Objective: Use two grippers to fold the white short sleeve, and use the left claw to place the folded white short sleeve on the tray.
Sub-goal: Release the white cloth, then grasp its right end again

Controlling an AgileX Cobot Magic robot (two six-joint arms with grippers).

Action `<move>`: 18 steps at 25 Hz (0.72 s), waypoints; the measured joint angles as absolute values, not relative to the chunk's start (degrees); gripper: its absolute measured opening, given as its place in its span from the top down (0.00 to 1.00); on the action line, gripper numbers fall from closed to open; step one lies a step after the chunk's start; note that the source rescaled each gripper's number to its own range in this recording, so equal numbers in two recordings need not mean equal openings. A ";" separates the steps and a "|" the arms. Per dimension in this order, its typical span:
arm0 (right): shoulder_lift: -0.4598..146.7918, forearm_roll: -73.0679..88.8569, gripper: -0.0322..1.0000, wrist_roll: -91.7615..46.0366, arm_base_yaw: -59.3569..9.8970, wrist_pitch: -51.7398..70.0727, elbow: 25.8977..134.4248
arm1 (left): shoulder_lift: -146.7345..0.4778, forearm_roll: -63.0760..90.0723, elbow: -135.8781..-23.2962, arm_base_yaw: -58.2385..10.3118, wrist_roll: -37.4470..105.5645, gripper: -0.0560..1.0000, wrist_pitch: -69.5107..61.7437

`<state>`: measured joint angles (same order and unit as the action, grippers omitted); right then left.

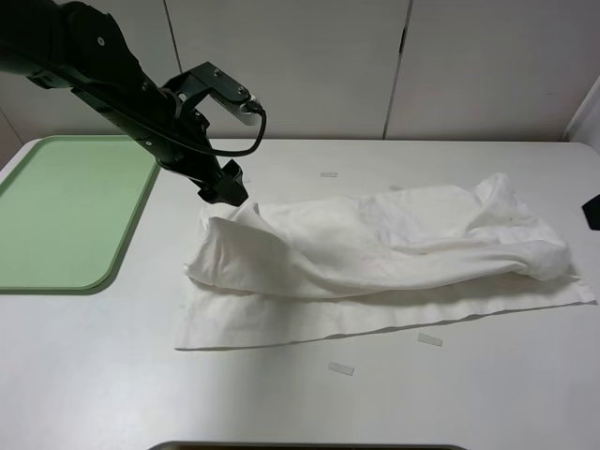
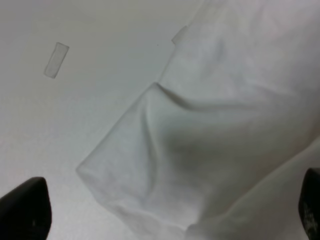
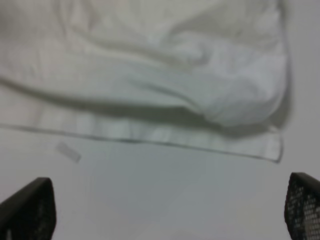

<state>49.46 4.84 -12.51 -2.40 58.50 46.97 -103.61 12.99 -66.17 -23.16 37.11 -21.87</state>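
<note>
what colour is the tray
The tray is plain light green, clearest in the exterior high view.

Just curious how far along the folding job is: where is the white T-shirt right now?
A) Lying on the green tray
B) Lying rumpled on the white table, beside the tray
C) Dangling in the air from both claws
B: the white T-shirt lies bunched on the white table, clear of the light-green tray at the table's left side in the high view.

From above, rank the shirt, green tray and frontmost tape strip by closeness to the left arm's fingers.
1. White shirt, its corner right by the left fingers.
2. Tray, on the table's left side.
3. Tape strip, near the table's front.
</note>
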 joint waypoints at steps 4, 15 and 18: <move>37.65 3.77 0.00 -7.48 -2.40 59.28 46.07 | -103.61 12.99 -66.17 -23.16 37.11 0.01 -21.87; 7.29 3.33 0.00 2.84 -2.40 56.85 31.70 | -103.61 12.88 -66.17 -23.16 37.11 0.01 -21.87; 2.91 3.33 0.00 3.10 -2.40 57.55 30.15 | -103.61 12.83 -66.17 -23.16 37.11 0.02 -21.87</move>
<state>2.91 3.33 3.10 -2.40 57.55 30.15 -103.61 12.83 -66.17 -23.16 37.11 -21.87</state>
